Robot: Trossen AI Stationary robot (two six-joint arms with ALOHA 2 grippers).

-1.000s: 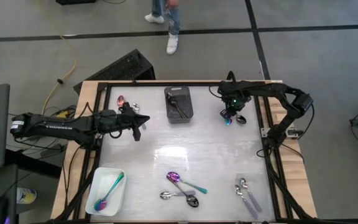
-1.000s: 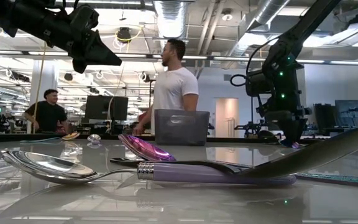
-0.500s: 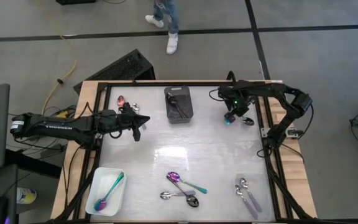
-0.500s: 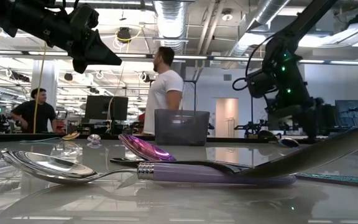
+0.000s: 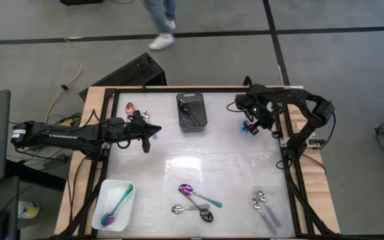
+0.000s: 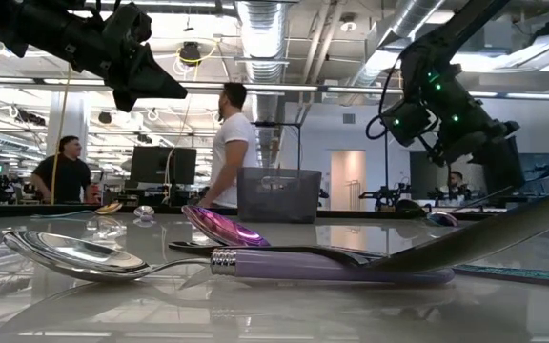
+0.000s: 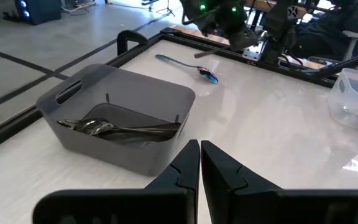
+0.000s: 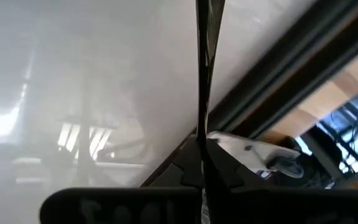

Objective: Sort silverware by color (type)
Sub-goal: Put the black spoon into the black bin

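Two arms over a glossy white table (image 5: 225,160) framed by black rails, and the room is busy behind it. The left gripper (image 7: 200,150) hangs above the far-left part of the surface with its fingers pressed together and nothing between them. It looks across at the grey bin (image 7: 126,93), where dark spoons (image 7: 123,129) lie inside. Over on the far right, the right gripper (image 8: 202,149) is up off the table, clamped on a slim spoon handle (image 8: 202,74) seen edge-on; I can't call its finish. Just below it a rainbow spoon (image 7: 191,67) lies flat on the table. Near the front edge sits a small cluster of spoons (image 5: 195,200), rainbow, silver and dark together, with a lilac-handled pair (image 5: 265,210) off to the right of them. The white tray (image 5: 105,190) at the front-left corner holds one rainbow-teal spoon (image 5: 117,205). Two more little spoons (image 5: 137,111) rest at the far-left corner. From table height, a lilac-handled spoon (image 6: 332,265) fills the foreground, mirrored in the sheen. Beyond are ceiling ducts, strip lights and monitors. A person in a white T-shirt (image 6: 227,143) stands behind the bin, and another in a dark top (image 6: 65,173) is at the left. From overhead, a person's legs (image 5: 162,23) cross the grey floor.
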